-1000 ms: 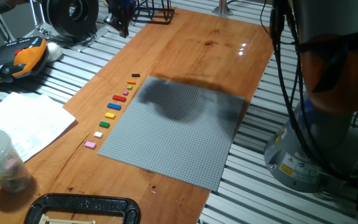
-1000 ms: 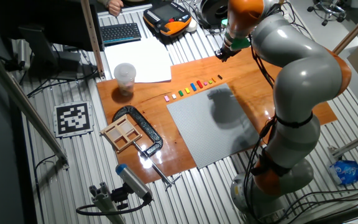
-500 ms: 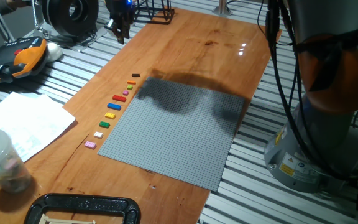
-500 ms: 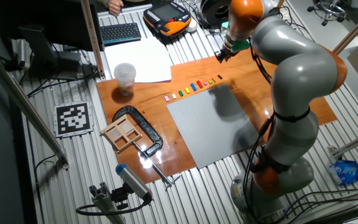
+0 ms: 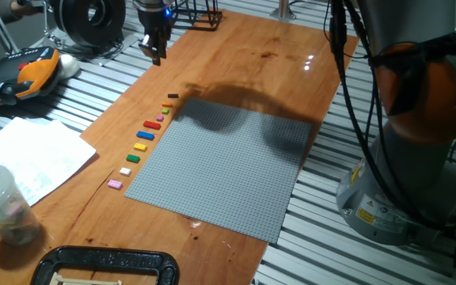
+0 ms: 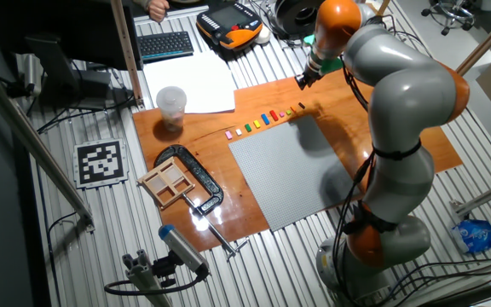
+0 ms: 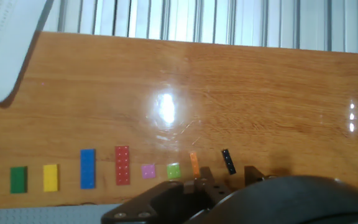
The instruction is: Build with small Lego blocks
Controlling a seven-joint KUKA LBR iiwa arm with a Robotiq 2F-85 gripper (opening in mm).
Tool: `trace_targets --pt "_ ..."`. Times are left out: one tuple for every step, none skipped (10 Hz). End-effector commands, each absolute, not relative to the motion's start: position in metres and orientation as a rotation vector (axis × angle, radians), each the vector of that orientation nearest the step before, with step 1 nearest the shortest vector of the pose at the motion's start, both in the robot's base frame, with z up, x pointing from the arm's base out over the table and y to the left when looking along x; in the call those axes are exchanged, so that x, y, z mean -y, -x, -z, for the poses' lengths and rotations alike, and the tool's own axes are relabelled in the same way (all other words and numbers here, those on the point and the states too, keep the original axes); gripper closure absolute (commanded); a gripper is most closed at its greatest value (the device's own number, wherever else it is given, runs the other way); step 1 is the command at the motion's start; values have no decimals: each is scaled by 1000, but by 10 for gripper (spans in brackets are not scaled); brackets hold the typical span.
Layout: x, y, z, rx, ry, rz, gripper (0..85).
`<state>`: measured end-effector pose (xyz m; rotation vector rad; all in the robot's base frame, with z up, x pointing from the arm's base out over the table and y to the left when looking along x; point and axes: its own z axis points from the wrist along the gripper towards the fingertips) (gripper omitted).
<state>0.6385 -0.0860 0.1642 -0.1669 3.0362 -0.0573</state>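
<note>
Gripper point(image 5: 156, 55), partly open, has moved lower at upper left toward the row of small coloured plastic Lego blocks point(image 5: 146, 136) beside the grey studded baseplate point(image 5: 228, 166), probably preparing a first pick

wooden table point(image 5: 252, 47) bearing baseplate point(image 5: 228, 162), blocks point(image 5: 145, 134)
</note>
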Motion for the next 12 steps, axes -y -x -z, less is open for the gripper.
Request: trace_targets --pt "87 -639 -160 -3045 176 52 510" --pt "88 -639 -155 -3055 188 49 510" --pt "90 -639 -150 -3064 198 51 510" --pt "92 -640 -143 -3088 201 26 510" --pt "95 -639 -136 -3095 213 16 510" --pt "98 -639 -132 -3105 218 17 510" --pt "99 -640 -130 -3127 215 32 510" --pt "100 -639 -128 -3127 217 37 510" --pt "101 -639 -125 -3124 224 37 510" --pt "101 -639 -125 -3120 236 38 510" --pt "101 -639 -125 -3122 251 37 510" --pt "101 -639 -125 -3137 242 45 680"
